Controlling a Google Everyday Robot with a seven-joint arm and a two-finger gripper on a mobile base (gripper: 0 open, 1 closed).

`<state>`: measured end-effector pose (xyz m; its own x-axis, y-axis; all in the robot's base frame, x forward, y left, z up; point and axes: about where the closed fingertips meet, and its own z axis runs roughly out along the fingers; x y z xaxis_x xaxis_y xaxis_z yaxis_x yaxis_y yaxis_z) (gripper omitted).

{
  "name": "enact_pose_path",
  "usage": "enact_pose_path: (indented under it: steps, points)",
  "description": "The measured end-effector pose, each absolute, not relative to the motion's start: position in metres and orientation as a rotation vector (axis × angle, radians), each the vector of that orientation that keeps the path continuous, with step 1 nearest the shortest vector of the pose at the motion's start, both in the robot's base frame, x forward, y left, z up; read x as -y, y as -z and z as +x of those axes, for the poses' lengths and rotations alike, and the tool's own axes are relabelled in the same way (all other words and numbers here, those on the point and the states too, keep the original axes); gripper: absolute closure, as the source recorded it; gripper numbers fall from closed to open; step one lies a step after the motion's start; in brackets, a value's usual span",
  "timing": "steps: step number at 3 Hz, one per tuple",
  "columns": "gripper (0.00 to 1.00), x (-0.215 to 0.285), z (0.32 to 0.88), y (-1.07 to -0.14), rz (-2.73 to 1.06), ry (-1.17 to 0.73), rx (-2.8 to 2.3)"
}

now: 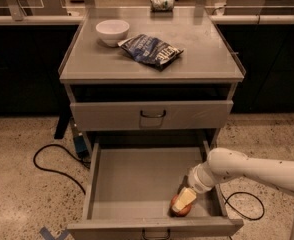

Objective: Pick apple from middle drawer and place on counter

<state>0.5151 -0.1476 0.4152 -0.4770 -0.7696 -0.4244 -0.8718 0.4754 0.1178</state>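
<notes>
The middle drawer (132,179) is pulled open, a wide shallow grey tray. The red apple (182,212) lies on its floor near the front right corner. My gripper (184,200) reaches down into the drawer from the right on a white arm, sits right on top of the apple and covers its upper half. The counter (202,59) is the grey cabinet top above the drawers.
A white bowl (112,31) and a dark blue chip bag (151,49) lie on the counter. A can (162,3) lies at the back edge of the counter. The upper drawer (152,115) is closed. Black cables (49,156) lie on the floor on both sides of the cabinet.
</notes>
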Motion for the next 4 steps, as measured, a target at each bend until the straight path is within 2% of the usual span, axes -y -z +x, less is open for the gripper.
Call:
enact_pose_path:
  steps: [3,4]
  points:
    - [0.0,0.134,0.482,-0.39,-1.316,-0.435,-2.443]
    - [0.0,0.143,0.496,-0.394,-1.274,-0.419,-2.461]
